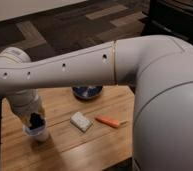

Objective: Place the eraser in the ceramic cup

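Observation:
The white ceramic cup (38,134) stands on the wooden table (65,150) at the left. My gripper (36,121) hangs straight over the cup, its dark tip down at the rim. Something black sits at the tip, right in the cup's mouth; I cannot tell whether it is the eraser or part of the gripper. The white arm runs across the picture from the right and hides the table's far left corner.
A white-grey speckled block (81,121) lies at mid-table, an orange pen-like stick (109,121) just to its right. A dark blue shallow bowl (87,92) sits at the far edge, partly behind the arm. The arm's large body fills the right side.

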Tool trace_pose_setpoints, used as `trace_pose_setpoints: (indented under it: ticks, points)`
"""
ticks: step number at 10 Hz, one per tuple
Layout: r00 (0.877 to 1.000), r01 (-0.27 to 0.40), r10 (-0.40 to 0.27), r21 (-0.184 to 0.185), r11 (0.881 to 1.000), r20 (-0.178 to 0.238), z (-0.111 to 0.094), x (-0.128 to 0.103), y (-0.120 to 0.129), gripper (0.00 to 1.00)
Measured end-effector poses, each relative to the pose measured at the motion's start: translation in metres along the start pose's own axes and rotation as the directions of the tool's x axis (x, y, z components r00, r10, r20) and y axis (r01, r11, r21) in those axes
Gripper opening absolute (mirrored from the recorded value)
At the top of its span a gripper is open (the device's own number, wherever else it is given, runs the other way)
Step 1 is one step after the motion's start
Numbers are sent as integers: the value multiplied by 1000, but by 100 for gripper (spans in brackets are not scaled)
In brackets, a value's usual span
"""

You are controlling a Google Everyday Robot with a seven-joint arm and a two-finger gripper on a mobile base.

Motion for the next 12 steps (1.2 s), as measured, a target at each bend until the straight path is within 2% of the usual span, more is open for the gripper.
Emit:
trace_pose_setpoints:
  ticks: [2,3,9,10,12]
  points:
    - [1000,4,-4,5,1000,-12,4,1,-2,0]
    - [1000,4,-4,6,1000,-12,4,1,-2,6]
    - [1000,3,-3,6,1000,-13,4,1,-3,76]
    - [1000,3,-3,6,1000,-13,4,1,-3,80]
    - [1000,3,-3,5,1000,-13,4,1,-3,80]
